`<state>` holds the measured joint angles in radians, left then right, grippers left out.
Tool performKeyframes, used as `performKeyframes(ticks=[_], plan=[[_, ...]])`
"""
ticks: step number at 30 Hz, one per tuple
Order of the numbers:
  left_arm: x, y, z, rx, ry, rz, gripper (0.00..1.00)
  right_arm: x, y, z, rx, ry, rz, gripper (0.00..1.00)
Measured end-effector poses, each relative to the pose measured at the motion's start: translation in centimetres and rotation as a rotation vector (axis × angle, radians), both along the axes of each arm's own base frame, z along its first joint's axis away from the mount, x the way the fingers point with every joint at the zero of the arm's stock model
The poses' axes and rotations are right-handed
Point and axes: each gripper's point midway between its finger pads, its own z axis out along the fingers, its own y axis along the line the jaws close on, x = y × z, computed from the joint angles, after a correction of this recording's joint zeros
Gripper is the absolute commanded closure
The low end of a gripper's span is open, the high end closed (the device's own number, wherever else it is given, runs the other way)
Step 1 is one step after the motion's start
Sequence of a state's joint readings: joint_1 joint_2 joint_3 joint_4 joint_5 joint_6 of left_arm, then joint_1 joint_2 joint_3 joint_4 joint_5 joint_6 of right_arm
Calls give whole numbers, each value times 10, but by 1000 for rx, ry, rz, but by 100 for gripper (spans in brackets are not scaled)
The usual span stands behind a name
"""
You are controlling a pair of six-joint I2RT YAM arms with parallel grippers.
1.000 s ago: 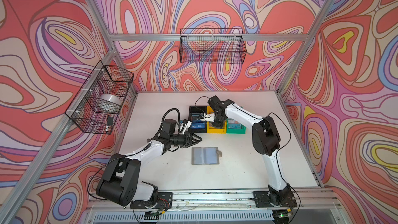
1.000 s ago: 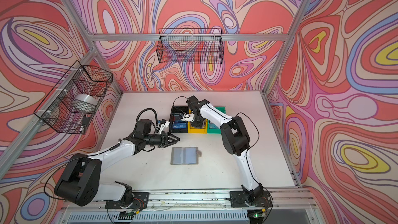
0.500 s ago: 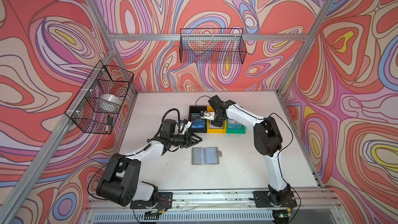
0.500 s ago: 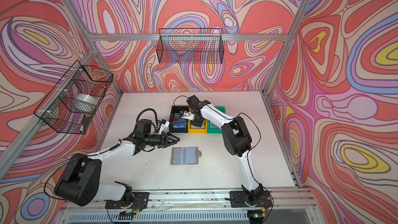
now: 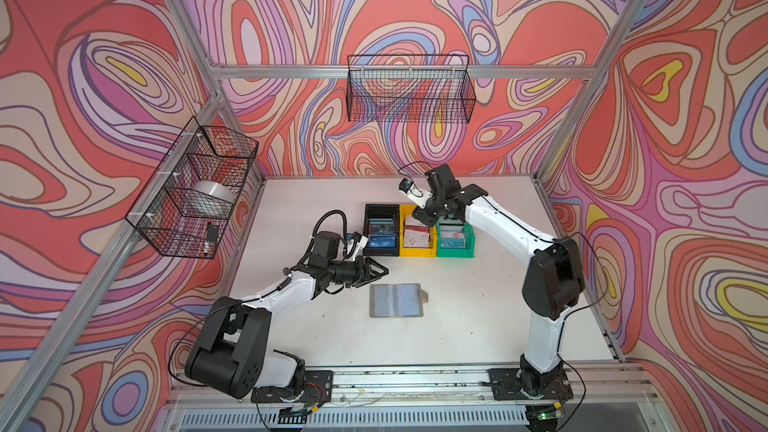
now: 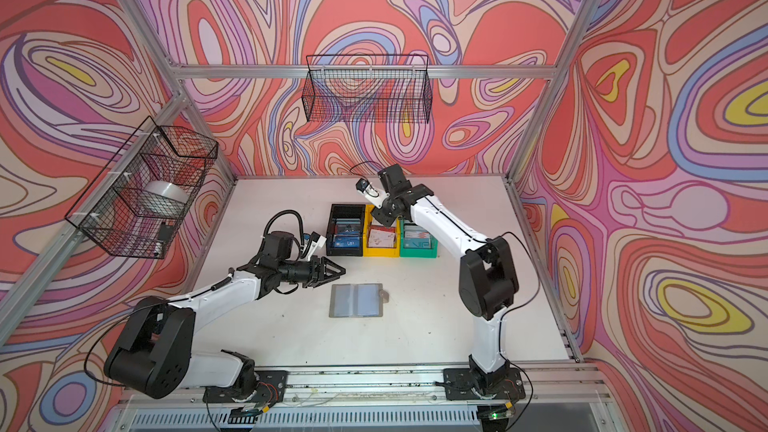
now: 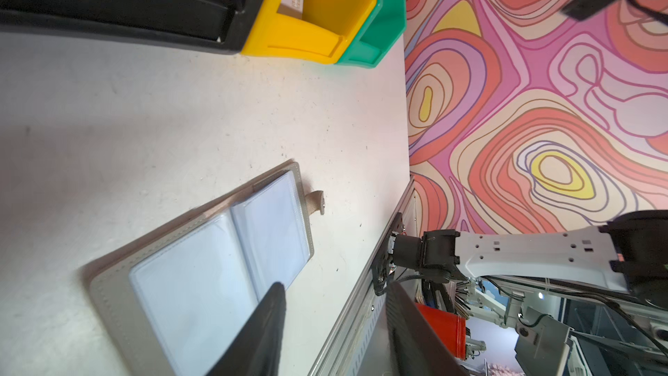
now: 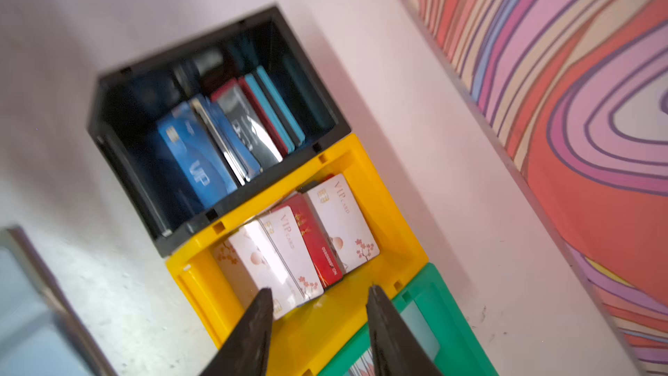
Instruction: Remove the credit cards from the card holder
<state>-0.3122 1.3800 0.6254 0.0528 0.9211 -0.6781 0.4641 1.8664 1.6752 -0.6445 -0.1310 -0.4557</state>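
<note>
A white table [image 5: 478, 305] fills the cell floor. The left arm [image 5: 286, 288] reaches in from the near-left corner, and the right arm [image 5: 511, 226] bends over from the near-right toward the back. Three bins sit in a row toward the far side of the table, touching side by side: a black bin [image 5: 368, 226] holding blue VIP cards [image 5: 380, 243], a yellow bin [image 5: 417, 252] in the middle, and a green bin [image 5: 455, 252]. Nearer the front, apart from the bins, the grey card holder [image 5: 396, 300] lies flat and spread open with its clear sleeves facing up and its snap tab [image 5: 423, 295] sticking out from the right edge. The credit cards [image 8: 341, 222], white with red blossom marks, stand on edge in the yellow bin, leaning together with a red card [image 8: 318, 244] among them. The right gripper [image 8: 318, 289] hangs above that yellow bin, fingers spread wide and clear of the cards. The left gripper [image 7: 334, 285] hovers just beyond the holder's far edge, toward its left end, not touching it, its fingers likewise spread apart.
</note>
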Motion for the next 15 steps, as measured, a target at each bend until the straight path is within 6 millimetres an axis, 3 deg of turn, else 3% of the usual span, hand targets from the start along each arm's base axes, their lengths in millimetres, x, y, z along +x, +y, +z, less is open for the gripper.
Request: performKeyframes(ticks=[3,5,9,12,15], plan=[[0,5,-2,40,-11,21,51,-13,-20,27,155,6,-78,54],[2,11,-2,79,-31,53,50,-30,-30,33,245,22,-127,53],[13,30,7,182,-125,154,49,-65,-59,20,355,51,-249,43],[26,45,19,258,-213,237,48,-82,-100,10,389,17,-391,34],[40,58,31,325,-286,301,43,-92,-138,13,402,-64,-517,30]])
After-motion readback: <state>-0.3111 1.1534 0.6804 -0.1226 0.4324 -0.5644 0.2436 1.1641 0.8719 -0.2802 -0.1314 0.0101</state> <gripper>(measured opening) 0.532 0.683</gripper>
